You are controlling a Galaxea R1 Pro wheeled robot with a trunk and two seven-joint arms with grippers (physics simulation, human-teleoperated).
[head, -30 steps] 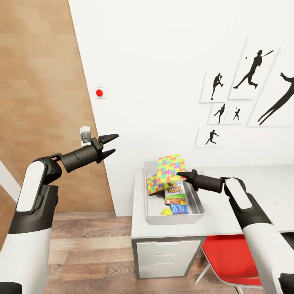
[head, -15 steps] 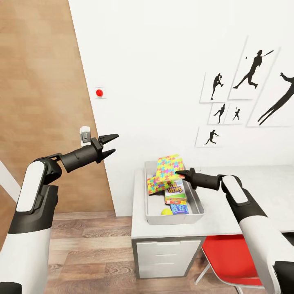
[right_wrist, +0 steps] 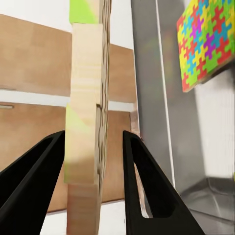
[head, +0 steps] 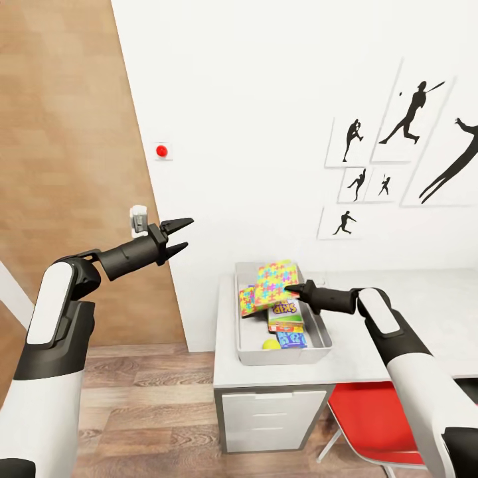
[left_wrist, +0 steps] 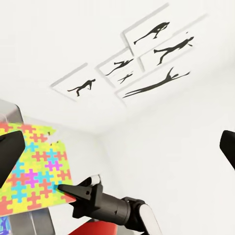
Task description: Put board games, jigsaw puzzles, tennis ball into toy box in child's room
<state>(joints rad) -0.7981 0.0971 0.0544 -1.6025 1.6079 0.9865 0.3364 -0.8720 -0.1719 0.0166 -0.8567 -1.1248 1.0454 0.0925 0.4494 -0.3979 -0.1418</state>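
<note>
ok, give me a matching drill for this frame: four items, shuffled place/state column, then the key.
Items
1. upper jigsaw puzzle
2. tennis ball
3. left gripper
4. toy box

Places and states
A. lying on the bin floor, beside the blue game box
B. jaws apart, raised in the air in front of the wooden panel, off the table's end
C. standing on the table, near its end
D. tilted, its edge between the right gripper's fingers, over the bin

Pairs: 1-D, 2-A, 3-B, 4-C
</note>
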